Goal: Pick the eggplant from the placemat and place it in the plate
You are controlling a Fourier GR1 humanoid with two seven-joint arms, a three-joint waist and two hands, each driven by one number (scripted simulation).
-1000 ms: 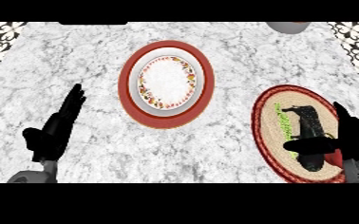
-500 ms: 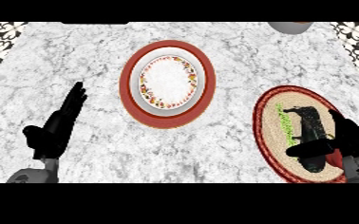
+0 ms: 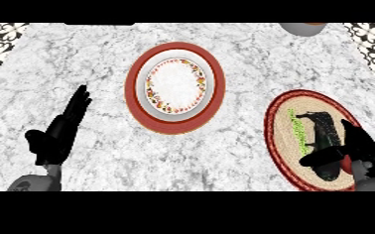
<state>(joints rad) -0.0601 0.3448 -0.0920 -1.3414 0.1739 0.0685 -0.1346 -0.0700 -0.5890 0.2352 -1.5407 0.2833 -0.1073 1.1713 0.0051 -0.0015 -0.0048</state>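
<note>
A white plate (image 3: 176, 81) with a red rim and a speckled ring lies at the counter's middle. At the right lies an oval woven placemat (image 3: 282, 129) with a red border. On the mat lies the dark eggplant (image 3: 323, 128), lengthwise, with a green strip along its left side. My right hand (image 3: 354, 149) comes in from the lower right over the mat. Its fingers stand straight beside the eggplant's right side and its thumb reaches left across the eggplant's lower part. My left hand (image 3: 61, 128) rests open at the lower left, fingers up, far from both.
A grey rounded object (image 3: 300, 28) shows partly at the top right edge. Patterned patches mark the counter's top corners. Bare marble lies between the plate and the placemat.
My right hand has shifted slightly right and down along the eggplant, its thumb still across the lower end. The eggplant stays on the mat. My left hand has not moved.
</note>
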